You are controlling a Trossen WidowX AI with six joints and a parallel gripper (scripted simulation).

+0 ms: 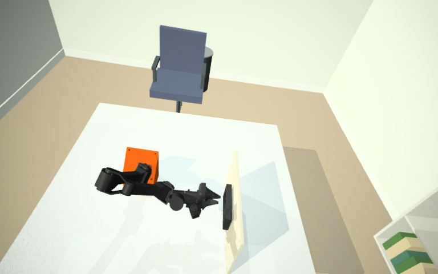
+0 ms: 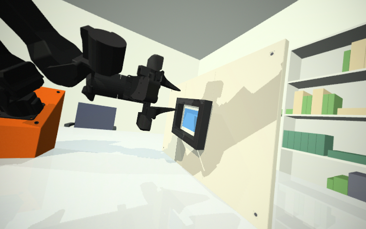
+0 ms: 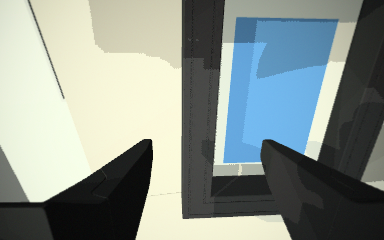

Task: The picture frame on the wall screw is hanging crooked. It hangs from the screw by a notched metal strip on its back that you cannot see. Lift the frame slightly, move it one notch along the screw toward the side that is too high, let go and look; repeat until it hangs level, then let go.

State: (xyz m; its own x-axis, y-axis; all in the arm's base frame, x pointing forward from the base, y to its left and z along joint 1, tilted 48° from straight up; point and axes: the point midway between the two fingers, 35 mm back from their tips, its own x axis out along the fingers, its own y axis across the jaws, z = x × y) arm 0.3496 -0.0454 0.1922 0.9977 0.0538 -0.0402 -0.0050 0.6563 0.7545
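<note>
the black rectangular picture frame with the blue picture and pale mat (image 1: 227, 206) (image 2: 203, 124) (image 3: 199, 125) hangs on the cream upright board (image 1: 239, 193) (image 2: 248, 140) (image 3: 125, 105), toward the tabletop's edge (image 1: 303, 222) on the side opposite the arm's orange block base (image 1: 138, 156) (image 2: 18, 140). that board stands on the white tabletop (image 1: 106, 129) (image 2: 107, 172), well in from the corner (image 1: 276, 125) nearest the blue-grey chair (image 1: 181, 80) (image 2: 95, 116).

the black two-fingered gripper (image 1: 219, 199) (image 2: 177, 99) (image 3: 207, 141) has its fingers apart with nothing between them; the tips are close to the frame's near side rail, one beyond its outer edge, the other before the opening. whether a tip touches, i cannot tell.

the frame looks rigid and probably light, its thick rails smooth enough to slip under a weak pinch. i would grip one side rail squarely, since an off-centre lift may swing it on the screw or unhook it. the picture face is best left unpressed. no brand, label or writing can be read.
</note>
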